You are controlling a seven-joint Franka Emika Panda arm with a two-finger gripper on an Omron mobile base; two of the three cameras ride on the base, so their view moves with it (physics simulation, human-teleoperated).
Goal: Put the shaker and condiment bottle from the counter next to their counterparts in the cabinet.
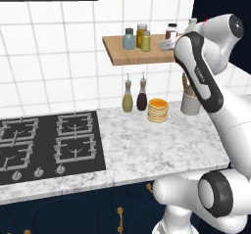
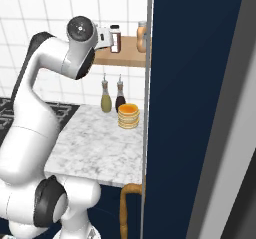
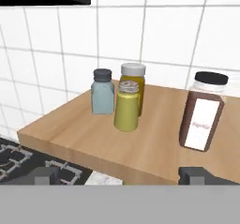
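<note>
While the small stubby yellow-green shaker (image 3: 126,109) with a grey metal cap stands upright on the light-wood plank shelf (image 3: 93,136), just before a yellow jar (image 3: 133,80), beside a pale blue jar (image 3: 102,92), the end effector (image 3: 121,175) hovers spread, empty.

The cabinet (image 3: 84,138) is a matt light-wood plank, smooth, with faint grain. Near its left end the shaker (image 3: 126,110) looks like yellow-green plastic or glass with a ribbed grey metal cap. Beside it the pale blue jar (image 3: 102,96) is matt with a dark lid. Toward the right edge, the brown jar (image 3: 201,120) looks glossy with a white paper label. The counter (image 1: 147,145) is polished marbled stone; the wall tiles (image 1: 59,57) are glossy white.
</note>
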